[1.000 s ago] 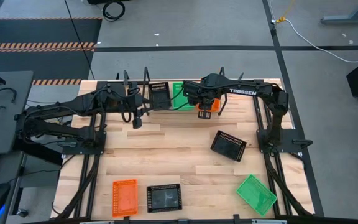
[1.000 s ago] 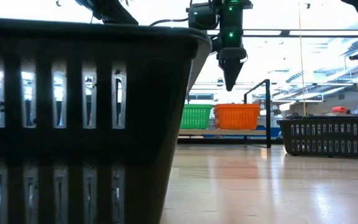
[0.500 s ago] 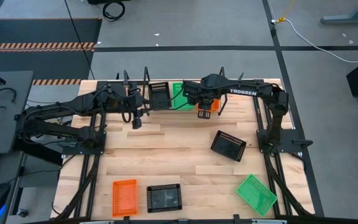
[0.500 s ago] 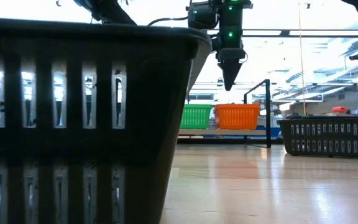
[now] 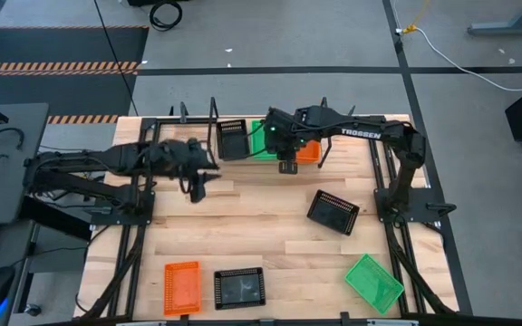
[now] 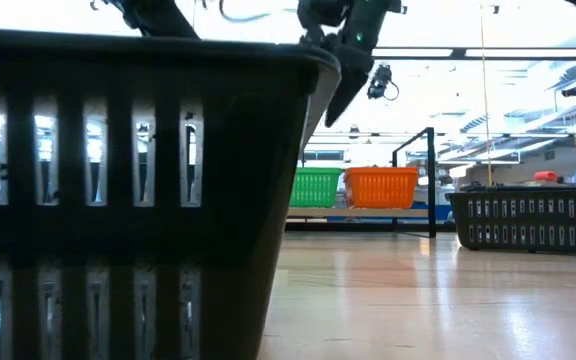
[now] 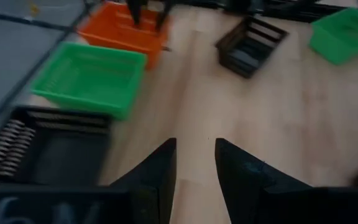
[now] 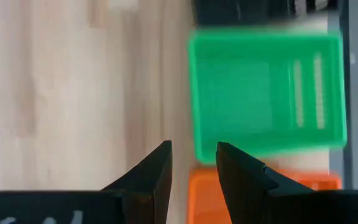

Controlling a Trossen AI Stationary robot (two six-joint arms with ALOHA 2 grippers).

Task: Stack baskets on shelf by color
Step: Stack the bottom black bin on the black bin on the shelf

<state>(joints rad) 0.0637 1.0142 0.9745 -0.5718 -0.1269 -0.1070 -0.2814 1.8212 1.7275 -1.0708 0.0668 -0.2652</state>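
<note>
Three baskets sit abreast on the shelf (image 5: 205, 120) at the table's far edge: black (image 5: 232, 139), green (image 5: 261, 140) and orange (image 5: 307, 150). The right gripper (image 5: 287, 167) hangs empty just before them, its fingers a narrow gap apart; the left gripper (image 5: 196, 186) is likewise parted and empty. Four loose baskets wait, the tilted black one (image 5: 333, 211) nearest. A good pickup would likely pinch one rim wall squarely
</note>
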